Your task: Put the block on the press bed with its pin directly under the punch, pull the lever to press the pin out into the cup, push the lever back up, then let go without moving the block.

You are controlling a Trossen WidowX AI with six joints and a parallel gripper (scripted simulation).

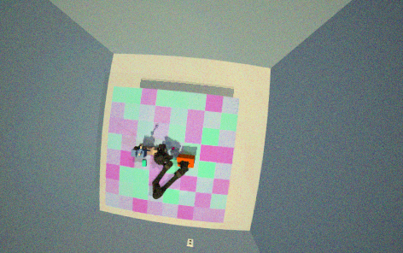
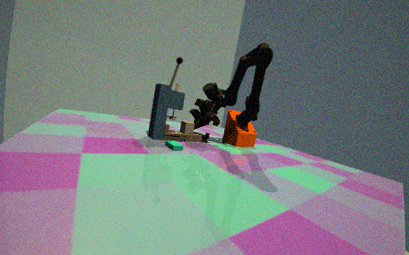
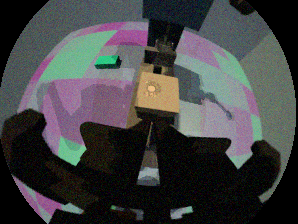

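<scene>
One tan block [image 2: 187, 127] [image 3: 158, 93], one closed end effector [image 2: 200, 124] [image 3: 152, 119], one raised lever [image 2: 175, 74].

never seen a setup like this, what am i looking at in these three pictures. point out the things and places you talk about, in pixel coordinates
A single robot arm [image 1: 157, 190] [image 2: 262, 60] stands on an orange base [image 1: 191, 159] [image 2: 244, 139]. One picture looks down from above, one across from the side, and one out from the arm's wrist. The tall blue frame is a hand press [image 2: 159, 112] with its lever [image 2: 174, 73] raised. A tan block [image 2: 186, 127] [image 3: 158, 93] sits on the press's low bed, short of the punch. Beside it lies a small green piece [image 1: 144, 162] [image 2: 174, 146] [image 3: 107, 61]. The jaws are shut, holding nothing.
</scene>
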